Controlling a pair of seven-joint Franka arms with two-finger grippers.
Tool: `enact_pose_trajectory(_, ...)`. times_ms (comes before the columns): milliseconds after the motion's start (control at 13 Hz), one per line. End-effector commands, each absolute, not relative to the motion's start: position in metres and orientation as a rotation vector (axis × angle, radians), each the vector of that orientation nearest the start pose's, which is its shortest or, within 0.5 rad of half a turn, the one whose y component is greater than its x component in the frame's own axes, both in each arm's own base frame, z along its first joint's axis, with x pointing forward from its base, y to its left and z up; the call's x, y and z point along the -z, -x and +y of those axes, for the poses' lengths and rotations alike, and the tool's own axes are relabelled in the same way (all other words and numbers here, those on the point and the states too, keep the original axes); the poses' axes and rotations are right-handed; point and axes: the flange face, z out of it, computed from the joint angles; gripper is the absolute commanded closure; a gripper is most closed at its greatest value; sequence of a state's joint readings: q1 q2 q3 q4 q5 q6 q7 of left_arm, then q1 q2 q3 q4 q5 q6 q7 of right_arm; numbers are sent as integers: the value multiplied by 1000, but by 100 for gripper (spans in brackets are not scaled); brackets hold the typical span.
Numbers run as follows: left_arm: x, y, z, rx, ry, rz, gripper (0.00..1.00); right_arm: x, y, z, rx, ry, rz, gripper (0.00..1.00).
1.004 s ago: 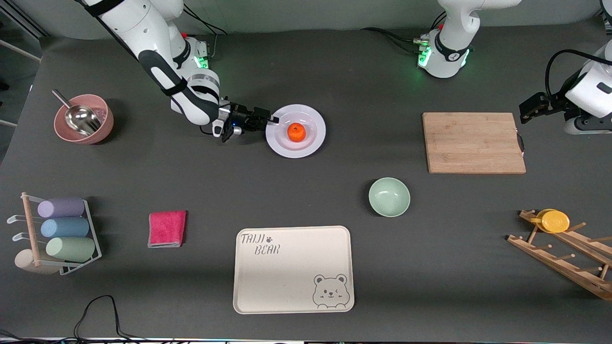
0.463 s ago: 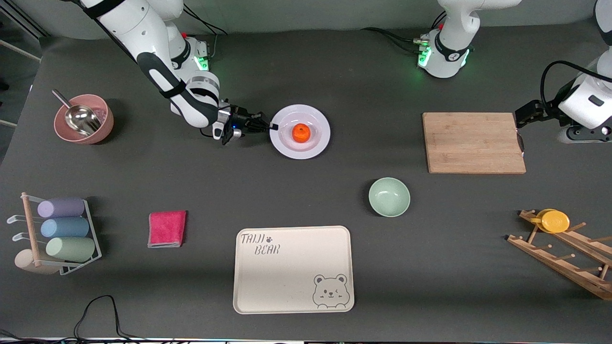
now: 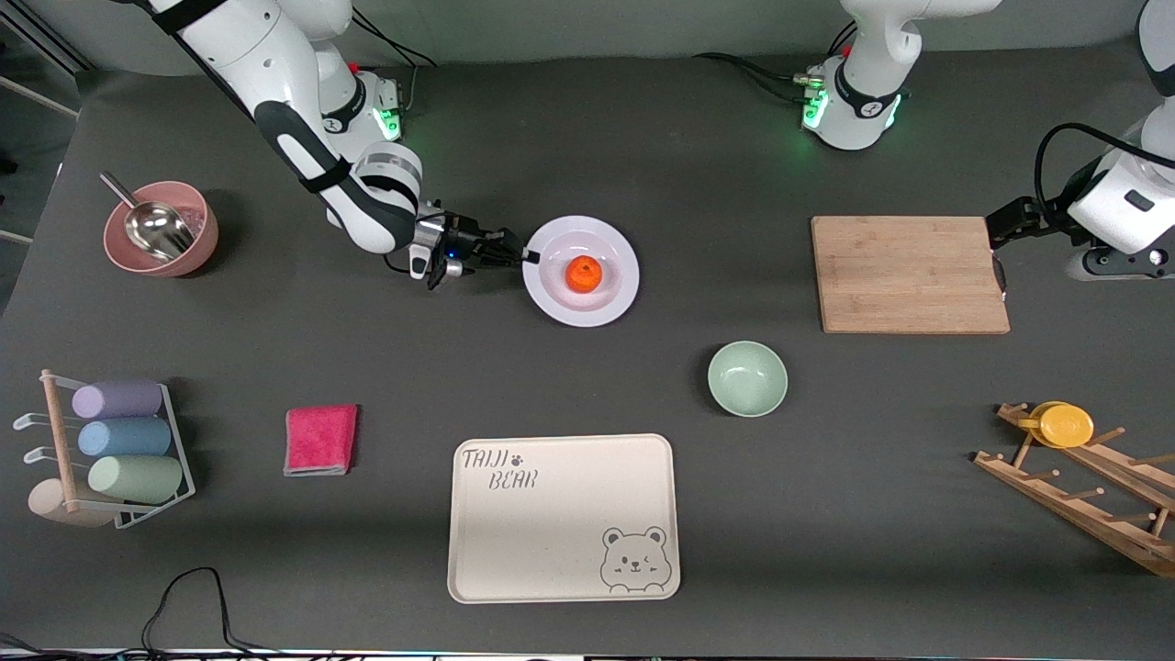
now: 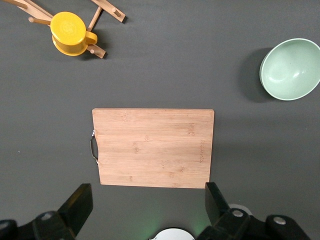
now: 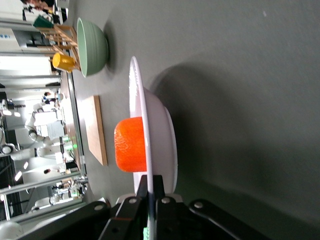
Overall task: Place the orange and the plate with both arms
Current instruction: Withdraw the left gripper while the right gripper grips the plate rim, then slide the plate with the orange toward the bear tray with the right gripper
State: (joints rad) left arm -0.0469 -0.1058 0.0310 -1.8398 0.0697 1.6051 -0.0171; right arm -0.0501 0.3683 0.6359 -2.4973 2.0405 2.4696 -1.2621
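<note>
Two Franka arms work a dark desk (image 3: 643, 165). The right gripper (image 3: 525, 254) has its jaws pinched shut on the rim of the plate (image 3: 613, 298), at the edge toward the right arm's end of the desk. The orange (image 3: 583, 274) sits in the middle of the plate. The right wrist view shows what the front view cannot: the thin rim clamped between the two fingers (image 5: 157, 192), a shadow lying on the desk under the plate (image 5: 160, 135), and the orange (image 5: 131, 145) rising above the rim; from neither view can it be told whether the plate is touching the desk.

The left gripper (image 3: 1002, 226) hangs over the edge of the wooden cutting board (image 3: 909, 274) toward the left arm's end of the desk. Only the left wrist view settles the state of its jaws: its fingers (image 4: 77, 202) stand wide apart with nothing between them, above the cutting board (image 4: 152, 147).

A mint-green bowl (image 3: 747, 378) sits nearer the front camera than the plate, and a cream bear tray (image 3: 562, 519) nearer still. A yellow cup (image 3: 1063, 425) rests on a wooden rack (image 3: 1083, 500) at the left arm's end.
</note>
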Motion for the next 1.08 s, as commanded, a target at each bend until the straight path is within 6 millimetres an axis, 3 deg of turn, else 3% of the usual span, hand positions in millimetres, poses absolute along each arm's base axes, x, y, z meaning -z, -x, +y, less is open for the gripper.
enact_pose_trajectory(0,-560,-514,1,-200,3069,29,0,-162,-360,266,30,2079,269,100)
enact_pose_trajectory(309,-557,-513,2,-214,3074,24,0,-183,-367,287,21,2078,298,100)
enact_pose_trajectory(695,-556,-514,3,-215,3076,19,0,-211,-375,297,33,2051,322,100)
enact_pose_trajectory(1004,-556,-514,3,-217,3076,19,0,-254,-430,314,112,1953,341,100)
